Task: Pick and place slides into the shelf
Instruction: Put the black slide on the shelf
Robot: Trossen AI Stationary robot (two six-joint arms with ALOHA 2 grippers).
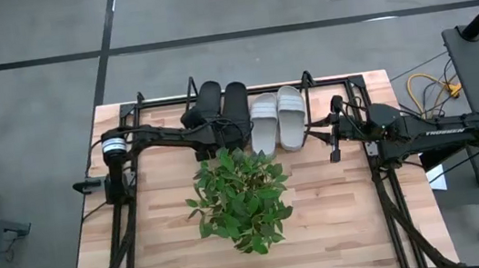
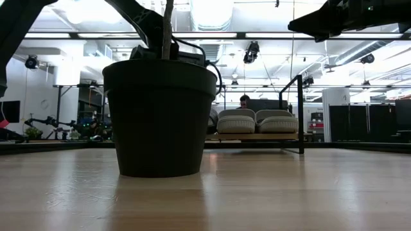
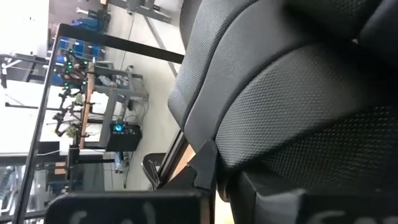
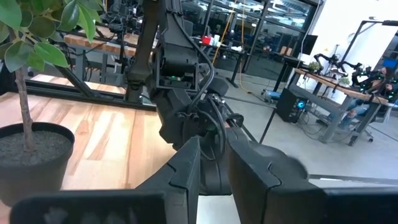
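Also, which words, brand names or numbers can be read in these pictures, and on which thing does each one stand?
White lettering runs along the right arm in the high view; it is too small to read with certainty.
The black slides, grey slides, shelf and plant pot: no text is visible.

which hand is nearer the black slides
Left. The left hand is right at the black slides; the right hand is off past the grey slides.
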